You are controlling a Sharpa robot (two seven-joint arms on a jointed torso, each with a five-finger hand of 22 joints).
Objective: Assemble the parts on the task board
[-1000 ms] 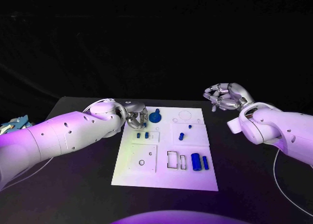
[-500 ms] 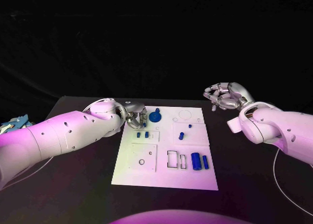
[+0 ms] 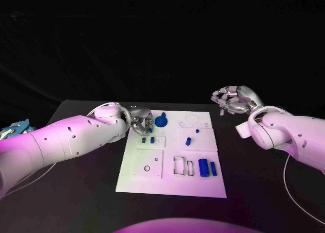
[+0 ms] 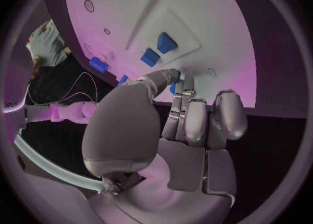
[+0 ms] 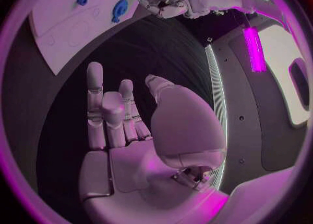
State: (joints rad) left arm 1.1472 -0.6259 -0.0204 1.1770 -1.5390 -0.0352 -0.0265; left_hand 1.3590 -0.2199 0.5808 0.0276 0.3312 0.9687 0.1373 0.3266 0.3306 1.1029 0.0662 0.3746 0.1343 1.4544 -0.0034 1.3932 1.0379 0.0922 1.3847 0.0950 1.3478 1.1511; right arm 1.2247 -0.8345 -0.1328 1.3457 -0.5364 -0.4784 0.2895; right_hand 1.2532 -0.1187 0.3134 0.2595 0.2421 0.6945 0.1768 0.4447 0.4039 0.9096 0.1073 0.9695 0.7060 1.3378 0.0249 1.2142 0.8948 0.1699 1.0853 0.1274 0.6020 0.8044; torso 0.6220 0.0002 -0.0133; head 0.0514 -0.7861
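Observation:
The white task board (image 3: 173, 179) lies mid-table with several blue parts on it. A round blue part (image 3: 161, 121) sits at its far left end, two small ones (image 3: 148, 140) just nearer, and two cylinders (image 3: 208, 168) at the near right. My left hand (image 3: 141, 121) hovers at the board's far left edge, close beside the round part (image 5: 119, 9) but apart from it. A speck of blue (image 4: 173, 87) shows by its thumb and fingers (image 4: 187, 110); whether it is held is unclear. My right hand (image 3: 232, 101) hangs raised off the board's far right, fingers curled, palm (image 5: 140, 166) empty.
The board has empty rectangular recesses (image 3: 182, 166) and a small ring (image 3: 147, 169) on its near half. A pale object (image 3: 12, 129) lies at the table's left edge. Bare black table (image 3: 253, 184) lies on both sides of the board.

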